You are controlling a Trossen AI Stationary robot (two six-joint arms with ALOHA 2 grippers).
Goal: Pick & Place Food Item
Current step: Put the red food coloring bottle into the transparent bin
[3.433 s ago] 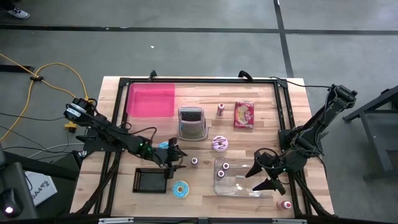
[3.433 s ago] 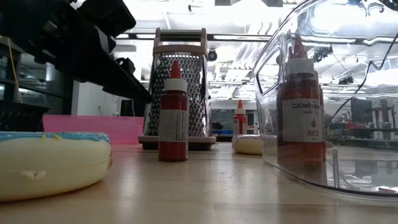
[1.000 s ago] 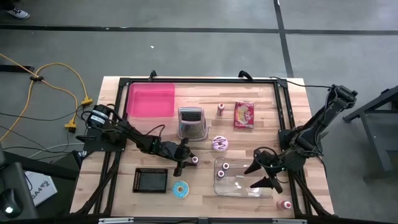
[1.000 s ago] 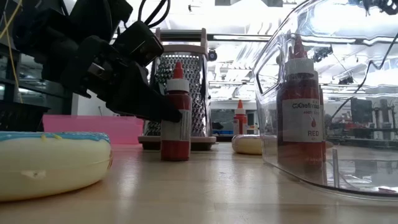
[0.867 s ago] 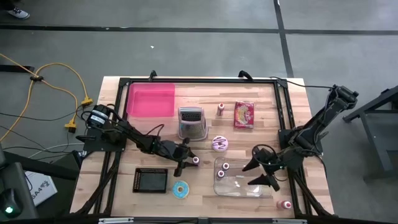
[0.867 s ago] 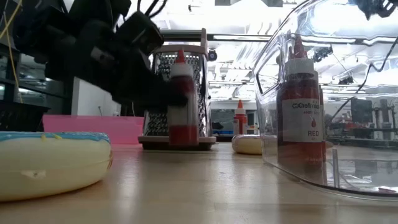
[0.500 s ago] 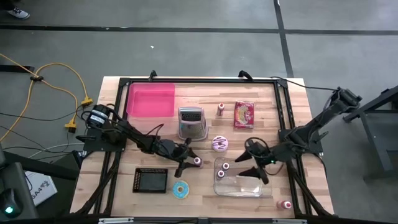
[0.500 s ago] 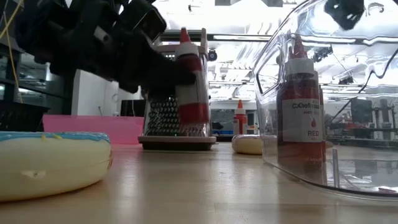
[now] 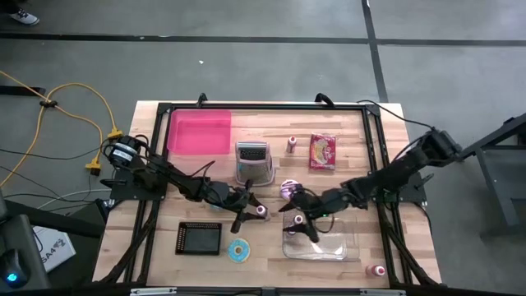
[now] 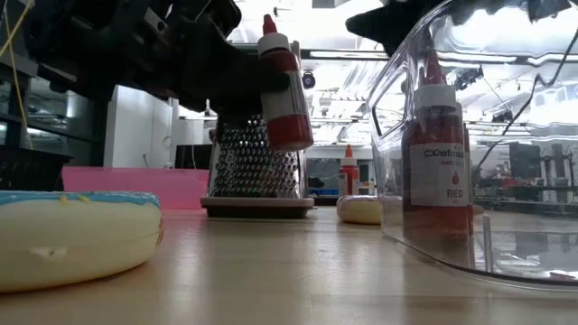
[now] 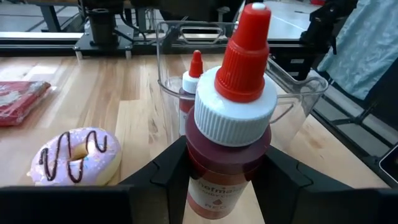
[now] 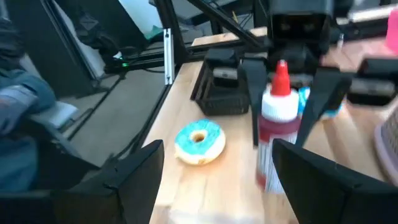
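Note:
A red food-colouring bottle (image 10: 284,86) with a white collar and red cap hangs above the table, tilted, in my left gripper (image 9: 249,210), which is shut on it. It also shows in the left wrist view (image 11: 227,155) and the right wrist view (image 12: 273,134). My right gripper (image 9: 297,218) hovers open over the left end of the clear container (image 9: 322,240), facing the held bottle and touching nothing. Two other red bottles stand inside the container. A pink donut (image 11: 74,155) lies on the table beside the container. My left gripper pinches the bottle's red body (image 11: 211,186) just below the white collar, one finger (image 11: 171,180) on each side. The fingers come in about level from the table's left side. The bottle is lifted clear of the table, cap up and slightly tilted.
A metal grater (image 9: 253,162), pink tray (image 9: 200,131), red packet (image 9: 323,152) and small bottle (image 9: 292,145) stand toward the far side. A blue donut (image 9: 238,250) and black tray (image 9: 200,238) lie near the front; another bottle (image 9: 378,270) lies at the front right.
My left gripper has risen, lifting the red bottle off the table; the bottle now hangs tilted. My right gripper has swung from the container's right end toward the table's left, across the container toward the held bottle, rolling as it went and staying open.

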